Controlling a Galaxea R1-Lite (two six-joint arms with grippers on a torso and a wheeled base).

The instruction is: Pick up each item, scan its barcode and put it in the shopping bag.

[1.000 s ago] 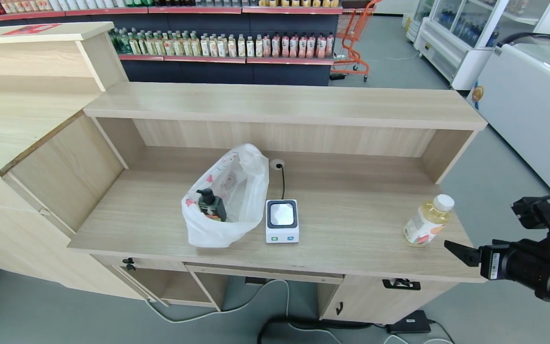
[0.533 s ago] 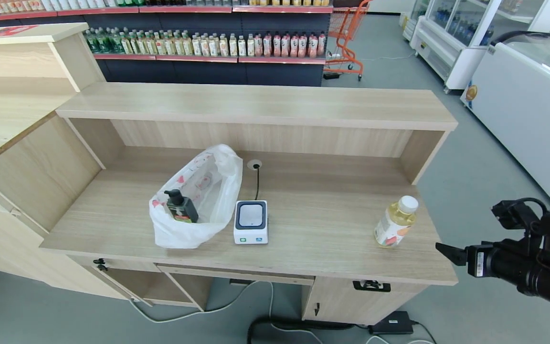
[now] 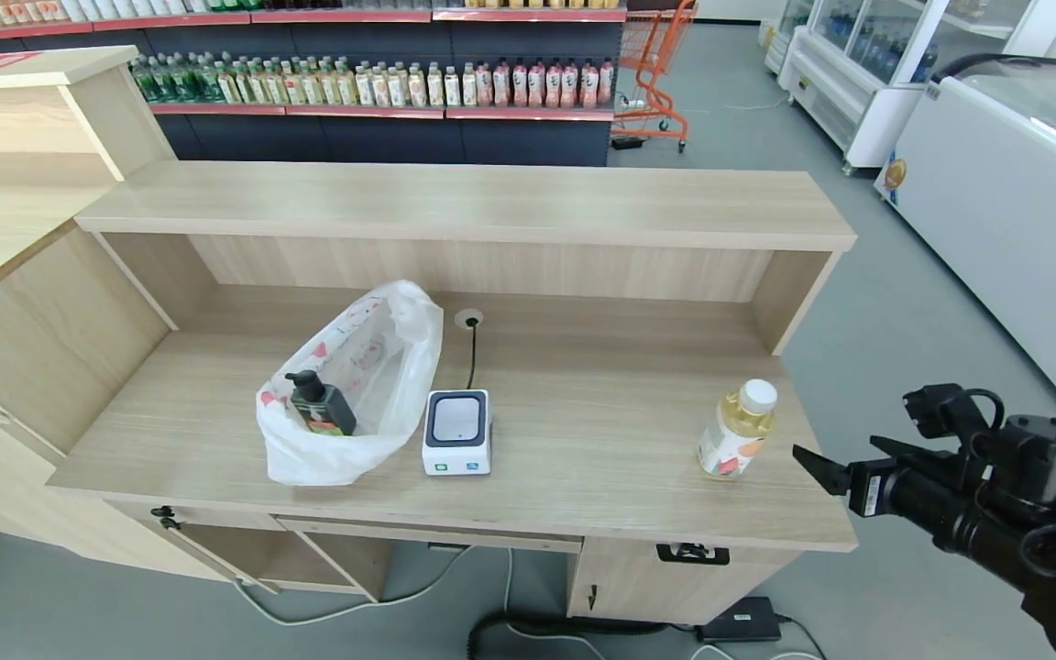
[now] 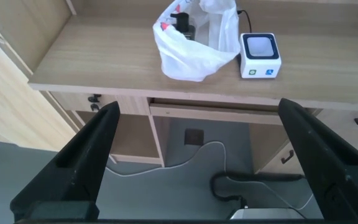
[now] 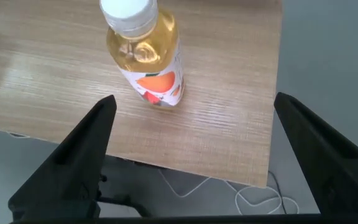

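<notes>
One bottle (image 3: 735, 429) upright near counter (image 3: 583, 431) right edge, well apart from scanner (image 3: 457, 431) and shopping bag (image 3: 345, 440) (pump bottle (image 3: 317, 408) already inside). Right gripper (image 5: 194, 102) near it, fingers spread wide; left gripper (image 4: 197, 107) likewise agape. Risk: off-centre approach clips tall bottle, toppling it off edge.

One bottle waited unbagged on the checkout counter (image 3: 601, 449).
The juice bottle (image 3: 735, 431) stood upright near the right gripper (image 3: 826, 463); the scanner (image 3: 457, 431) sat beside the shopping bag (image 3: 308, 458), which held a pump bottle (image 3: 319, 410).
</notes>
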